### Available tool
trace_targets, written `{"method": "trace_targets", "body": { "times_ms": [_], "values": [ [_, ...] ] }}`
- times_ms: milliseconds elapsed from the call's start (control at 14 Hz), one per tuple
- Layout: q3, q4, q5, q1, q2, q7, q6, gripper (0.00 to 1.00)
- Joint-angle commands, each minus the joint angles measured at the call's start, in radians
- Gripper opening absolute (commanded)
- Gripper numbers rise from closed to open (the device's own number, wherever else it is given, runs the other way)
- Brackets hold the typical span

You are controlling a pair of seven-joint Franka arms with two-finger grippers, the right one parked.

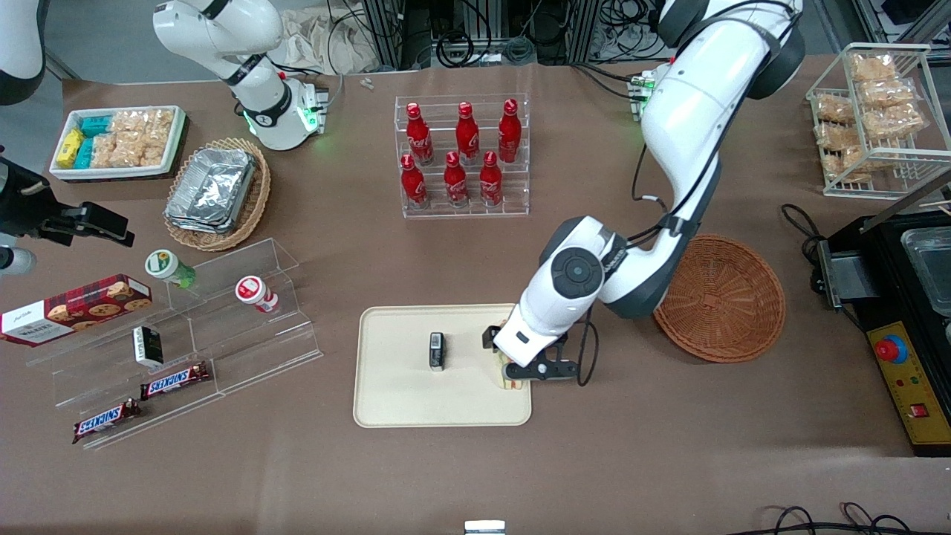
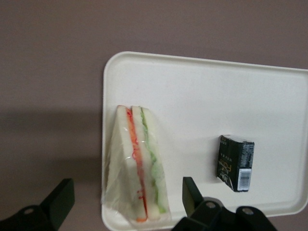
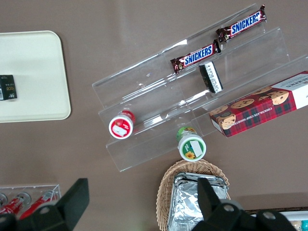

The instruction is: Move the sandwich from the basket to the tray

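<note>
On the parked arm's end of the table you've got the clear acrylic step shelf (image 1: 186, 327) with two Snickers bars (image 1: 141, 401), a cookie box (image 1: 74, 308) and two small capped cups on it. Farther from the front camera sit a white bin of snack packets (image 1: 119, 141) and a tan wicker basket with foil trays (image 1: 219, 193).

Mid-table, the rack of red bottles (image 1: 462, 156) stands farthest from the camera, and nearer to it is your tray (image 1: 394, 401). A small dark box (image 1: 437, 351) lies about in the middle of it. The sandwich (image 2: 137, 168) is on the tray too, right at the edge toward the working arm, with its wrap just reaching the rim. Your gripper (image 1: 520, 368) hangs straight over it with the fingers (image 2: 191, 195) spread wide, one to each side of the wedge, neither touching it as far as the wrist view shows.

Toward the working arm's end, the reddish-brown basket (image 1: 724, 301) sits beside the tray with nothing in it, the arm's forearm overlapping its rim. Farther out is a white wire rack of snack bags (image 1: 877, 119).
</note>
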Motion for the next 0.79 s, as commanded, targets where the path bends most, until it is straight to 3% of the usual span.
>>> {"method": "trace_targets", "body": {
  "times_ms": [0,286,500,571,714],
  "values": [
    [-0.001,-0.023,0.004,0.036,-0.122,-0.014,-0.120,0.99],
    [-0.004,-0.048,0.007,0.121,-0.277,0.012,-0.337,1.00],
    [-0.006,-0.266,-0.002,0.206,-0.493,0.098,-0.339,1.00],
    [-0.006,-0.323,-0.027,0.249,-0.553,0.162,-0.339,1.00],
    [-0.004,-0.426,-0.144,0.349,-0.674,0.299,-0.345,1.00]
  ]
}}
